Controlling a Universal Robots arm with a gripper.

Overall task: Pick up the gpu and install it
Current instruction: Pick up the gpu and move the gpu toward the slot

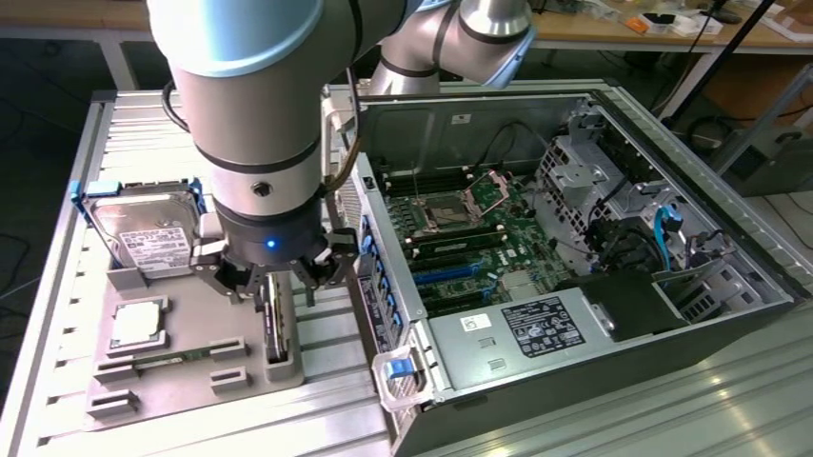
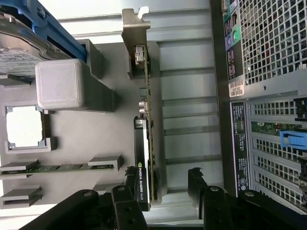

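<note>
The gpu (image 1: 274, 331) stands on edge in a slot at the exterior view's right side of the grey holder tray (image 1: 190, 405). In the wrist view the gpu (image 2: 145, 139) shows edge-on, with its silver bracket (image 2: 132, 26) at the far end and its black fan housing on one face. My gripper (image 1: 282, 286) hangs right over the card. The gripper (image 2: 162, 176) is open, and its two dark fingers (image 2: 130, 176) straddle the card's near end; one finger is close beside the fan side, the other stands well apart. Nothing is gripped.
On the tray lie a silver hard drive (image 1: 147, 233) in a blue frame, a square processor (image 1: 137, 324) and a green memory stick (image 1: 171, 360). The open computer case (image 1: 763, 286) with its motherboard (image 1: 464, 238) stands close on the exterior view's right. A blue latch (image 1: 402, 367) juts out at its corner.
</note>
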